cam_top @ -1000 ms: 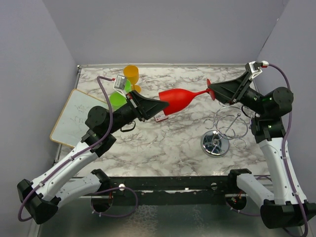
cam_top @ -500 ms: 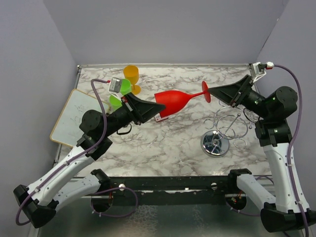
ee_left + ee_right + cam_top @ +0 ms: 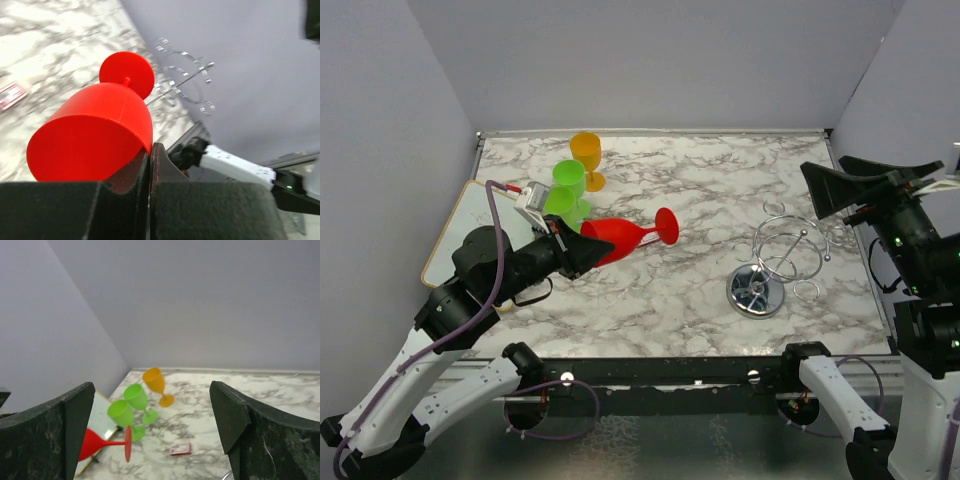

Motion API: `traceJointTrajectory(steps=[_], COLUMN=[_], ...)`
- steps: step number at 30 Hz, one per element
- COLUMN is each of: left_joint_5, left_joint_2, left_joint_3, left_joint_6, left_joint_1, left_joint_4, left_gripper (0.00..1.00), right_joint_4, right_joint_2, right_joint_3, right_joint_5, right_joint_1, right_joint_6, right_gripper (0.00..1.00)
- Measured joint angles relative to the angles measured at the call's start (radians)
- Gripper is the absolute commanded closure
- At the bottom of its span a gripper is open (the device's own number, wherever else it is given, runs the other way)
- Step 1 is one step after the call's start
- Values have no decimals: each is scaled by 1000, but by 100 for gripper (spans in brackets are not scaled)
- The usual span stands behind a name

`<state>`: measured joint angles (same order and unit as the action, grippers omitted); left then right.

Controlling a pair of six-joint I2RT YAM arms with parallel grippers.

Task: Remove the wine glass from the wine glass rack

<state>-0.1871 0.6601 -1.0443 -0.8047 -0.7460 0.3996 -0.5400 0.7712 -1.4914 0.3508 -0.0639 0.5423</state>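
The red wine glass [image 3: 625, 234] lies tilted on its side above the marble table, foot pointing right, clear of the rack. My left gripper [image 3: 582, 252] is shut on the rim of its bowl. In the left wrist view the jaws [image 3: 150, 152] pinch the bowl's wall [image 3: 95, 135]. The chrome wine glass rack [image 3: 786, 250] stands at the right on its round base [image 3: 756, 291], with no glass on it. It also shows in the left wrist view [image 3: 185, 80]. My right gripper [image 3: 820, 185] is open and empty, raised at the far right above the rack. Its fingers [image 3: 75, 430] have nothing between them.
Two green glasses [image 3: 563, 195] and an orange glass [image 3: 586, 155] stand at the back left. A whiteboard [image 3: 455, 230] lies at the left edge. A small red card [image 3: 180, 448] lies on the marble mid-table. Grey walls enclose three sides.
My left gripper has carried the red glass left and lower, toward the green glasses. My right gripper, which was at the glass's foot, has drawn back to the right and up, open.
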Motion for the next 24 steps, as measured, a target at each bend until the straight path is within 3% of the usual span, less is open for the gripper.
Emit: traceJointTrajectory(steps=[6,7,8,12,17,24], left_joint_5=[159,159,182,283,459,635], left_joint_2=[80,80,133,249,388,493], left_joint_3=[-147,-147,-179,-198,-196,-200], left_joint_6=[116,116,128,168,241,357], left_joint_1=[0,0,0,0,0,18], left_joint_4=[387,387,495,673,763,758], left_gripper=[100,100,100,100,100,100], right_joint_4=[-45,-50,-55,-71,-97,-108], right_joint_2=[-74,-84,-90,-108,-114,-133], right_joint_3=[-54,-54,-54,-43,-42,-37], right_joint_5=[-184,-212,-230,-270,-291,-306], right_joint_1=[0,0,0,0,0,0], right_joint_6=[-158,-181,-195,-235,-272,-299], right_gripper=[0,0,0,0,0,0])
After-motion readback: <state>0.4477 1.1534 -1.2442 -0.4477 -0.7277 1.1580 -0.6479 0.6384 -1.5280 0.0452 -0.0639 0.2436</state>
